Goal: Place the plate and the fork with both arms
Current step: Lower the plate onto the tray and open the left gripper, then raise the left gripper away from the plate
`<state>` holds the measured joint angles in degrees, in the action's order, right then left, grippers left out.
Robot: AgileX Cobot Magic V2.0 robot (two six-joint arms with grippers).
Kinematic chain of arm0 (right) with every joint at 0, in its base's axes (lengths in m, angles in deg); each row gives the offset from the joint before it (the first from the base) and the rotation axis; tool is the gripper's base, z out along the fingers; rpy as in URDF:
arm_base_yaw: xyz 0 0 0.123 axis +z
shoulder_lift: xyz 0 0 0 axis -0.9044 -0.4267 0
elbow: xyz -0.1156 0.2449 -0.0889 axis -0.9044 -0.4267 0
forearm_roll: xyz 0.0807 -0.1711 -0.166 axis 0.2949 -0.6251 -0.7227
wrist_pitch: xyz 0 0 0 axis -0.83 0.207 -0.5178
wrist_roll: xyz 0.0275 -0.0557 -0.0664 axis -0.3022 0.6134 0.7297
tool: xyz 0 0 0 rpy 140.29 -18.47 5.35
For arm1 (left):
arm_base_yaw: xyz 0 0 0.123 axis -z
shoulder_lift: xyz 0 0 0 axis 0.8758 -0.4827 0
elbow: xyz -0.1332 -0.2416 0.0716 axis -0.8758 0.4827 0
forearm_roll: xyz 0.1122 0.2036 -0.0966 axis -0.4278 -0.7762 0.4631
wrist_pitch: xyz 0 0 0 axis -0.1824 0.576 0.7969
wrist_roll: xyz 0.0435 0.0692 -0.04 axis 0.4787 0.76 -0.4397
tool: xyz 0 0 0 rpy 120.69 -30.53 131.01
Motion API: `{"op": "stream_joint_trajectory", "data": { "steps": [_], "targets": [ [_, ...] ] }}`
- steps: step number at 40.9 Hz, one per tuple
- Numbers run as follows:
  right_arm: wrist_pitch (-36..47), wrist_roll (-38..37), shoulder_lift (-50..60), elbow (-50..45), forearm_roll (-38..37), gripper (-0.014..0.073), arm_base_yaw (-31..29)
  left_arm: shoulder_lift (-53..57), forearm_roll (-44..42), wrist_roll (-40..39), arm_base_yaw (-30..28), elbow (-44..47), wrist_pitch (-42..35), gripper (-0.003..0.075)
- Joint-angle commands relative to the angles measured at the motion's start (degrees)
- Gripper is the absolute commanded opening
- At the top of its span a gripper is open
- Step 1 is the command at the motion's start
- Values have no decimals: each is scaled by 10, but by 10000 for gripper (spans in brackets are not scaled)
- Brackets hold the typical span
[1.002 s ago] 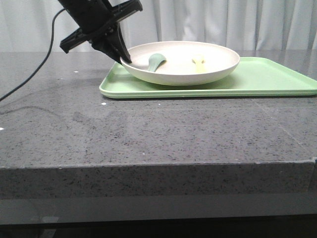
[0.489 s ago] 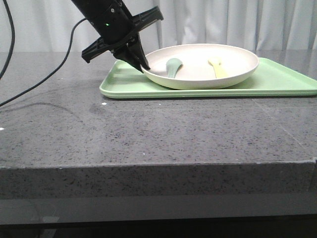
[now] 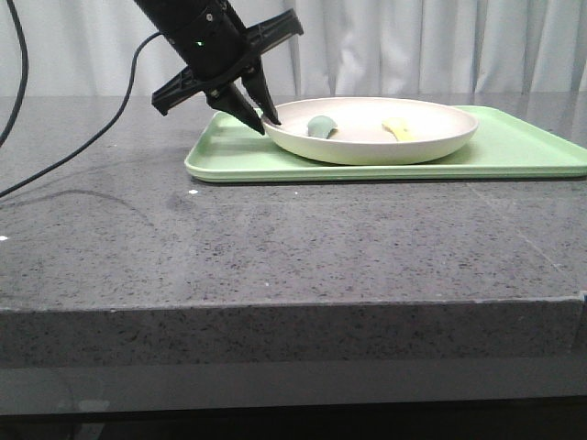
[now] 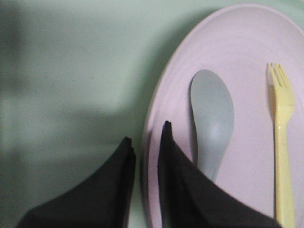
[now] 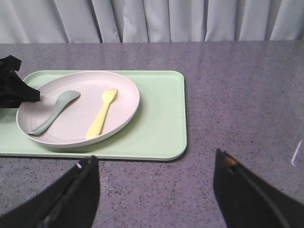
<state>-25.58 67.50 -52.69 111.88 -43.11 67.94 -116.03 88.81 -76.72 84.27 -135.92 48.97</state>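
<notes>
The cream-white plate (image 3: 404, 147) lies flat on the light-green tray (image 3: 514, 154). The yellow fork (image 3: 397, 129) lies in the plate, and a teal spoon (image 3: 320, 126) lies beside it. My left gripper (image 3: 265, 126) is at the plate's left rim. In the left wrist view its jaws (image 4: 146, 132) straddle the rim, slightly open: one finger is over the plate (image 4: 247, 52) and the other over the tray (image 4: 71, 71). The fork (image 4: 281, 128) lies beyond the spoon (image 4: 212, 114). My right gripper (image 5: 155, 156) is wide open and empty over the table, well short of the tray (image 5: 161, 123).
The table top is dark speckled stone (image 3: 293, 247), with its front edge close to the camera. A black cable (image 3: 83, 151) trails over the table's left side. White curtains hang behind. The right wrist view shows the plate (image 5: 123, 90), the fork (image 5: 102, 114) and the left gripper (image 5: 19, 92).
The plate was tilted up in my left gripper and carried to the right. It now lies flat on the tray, and the left jaws have parted a little.
</notes>
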Motion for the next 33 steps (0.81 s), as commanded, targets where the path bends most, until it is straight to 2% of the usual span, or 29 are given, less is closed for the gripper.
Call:
{"op": "stream_joint_trajectory", "data": {
  "steps": [1, 8, 24, 26, 33],
  "targets": [
    [42, 3, -7, 22, 1, 533, 0, 36, 18, -6, 5, -19, -27, 216],
    [42, 3, -7, 22, 1, 533, 0, 55, -3, 14, 5, -22, -12, 226],
    [41, 3, -7, 22, 1, 533, 0, 150, -192, 14, 3, -21, 29, 211],
    [41, 3, -7, 22, 1, 533, 0, 163, -206, 14, 3, -15, 23, 176],
    [41, 3, -7, 22, 1, 533, 0, 231, -229, 14, 3, 61, -48, -18]
  ]
}}
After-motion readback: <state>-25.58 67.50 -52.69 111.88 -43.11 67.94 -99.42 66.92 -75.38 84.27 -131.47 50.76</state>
